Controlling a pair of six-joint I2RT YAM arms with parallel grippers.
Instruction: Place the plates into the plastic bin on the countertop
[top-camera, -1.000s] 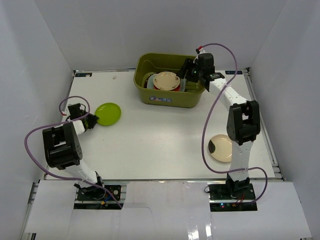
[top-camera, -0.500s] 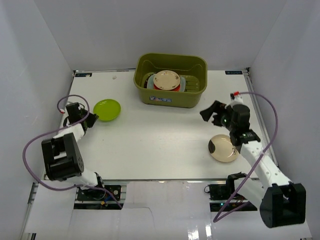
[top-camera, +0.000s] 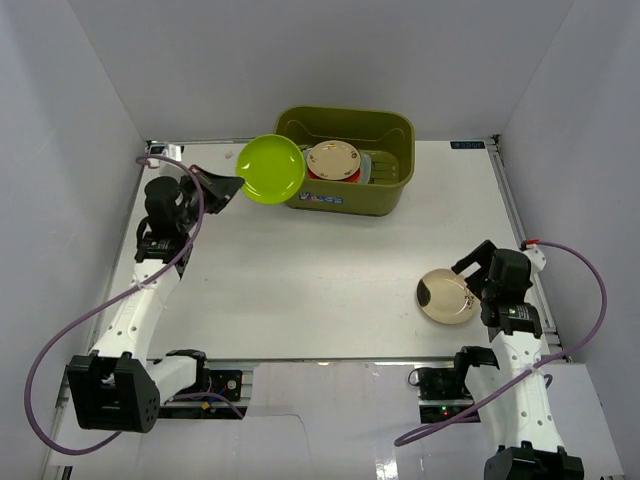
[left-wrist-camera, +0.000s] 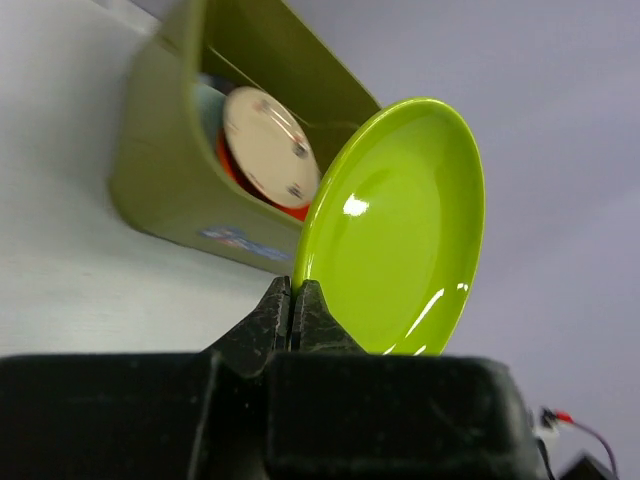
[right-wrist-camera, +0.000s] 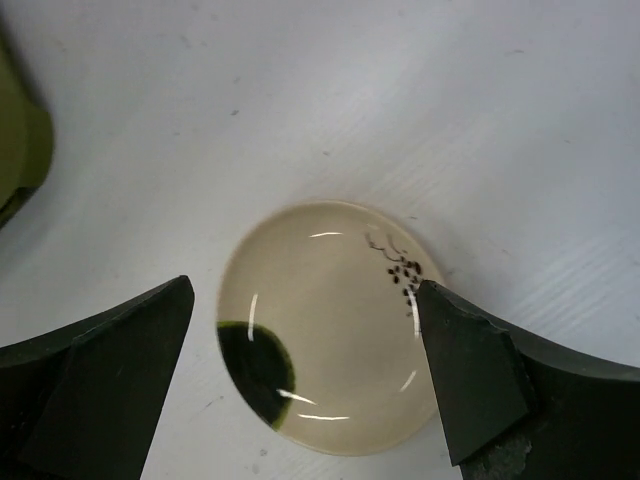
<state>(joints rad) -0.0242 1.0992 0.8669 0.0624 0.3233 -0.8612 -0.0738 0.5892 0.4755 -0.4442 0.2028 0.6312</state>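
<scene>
Since rim pinch lets it tip in, I'm clamping lime green plate (left-wrist-camera: 400, 230) in left end effector (left-wrist-camera: 292, 300) by plastic bin (top-camera: 385, 195) | right end effector (right-wrist-camera: 303, 300) hovering spread over beige plate (right-wrist-camera: 330, 370)

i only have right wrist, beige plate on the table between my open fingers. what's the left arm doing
observer: the left gripper pinches the lime green plate by its rim, up in the air near the plastic bin.
operator: bin empty?
observer: no, it holds a stack, another beige plate topmost with an orange plate under it.
operator: bin's where from my plate
observer: farther out and left of your plate, at the countertop's far side.
</scene>
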